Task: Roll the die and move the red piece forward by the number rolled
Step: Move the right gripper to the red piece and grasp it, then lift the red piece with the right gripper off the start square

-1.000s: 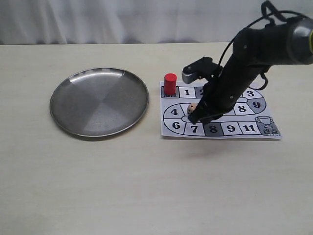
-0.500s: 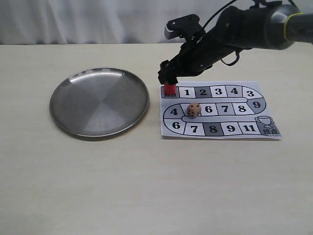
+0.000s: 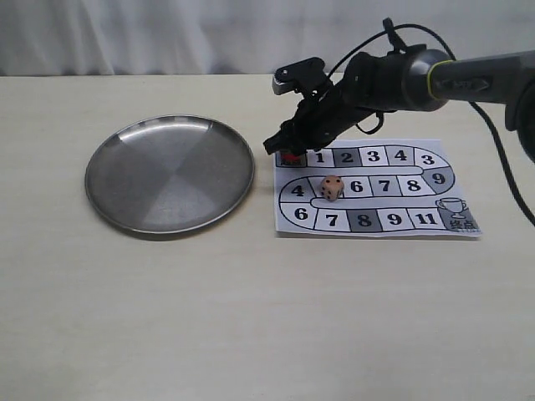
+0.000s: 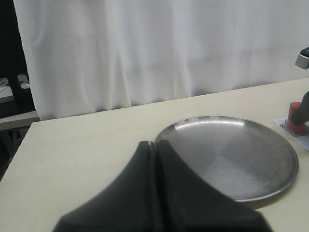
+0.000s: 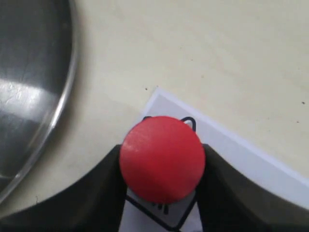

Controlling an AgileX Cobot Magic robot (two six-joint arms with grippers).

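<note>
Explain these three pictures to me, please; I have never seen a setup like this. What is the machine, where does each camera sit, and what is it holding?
This is a two-armed tabletop robot, and each arm ends in a two-fingered end effector. The wide picture comes from a camera off the arms, looking across the table. The other two come from cameras on the wrists.

On the table lie a round metal plate and a printed board of numbered squares. The die rests on the board between squares 4 and 6; its pips are too small to count.

The right end effector is at the board corner nearest the plate. Its wrist picture looks down on the red piece, with a dark finger against each side. The left end effector is shut and holds nothing, with the plate ahead of it.
</note>
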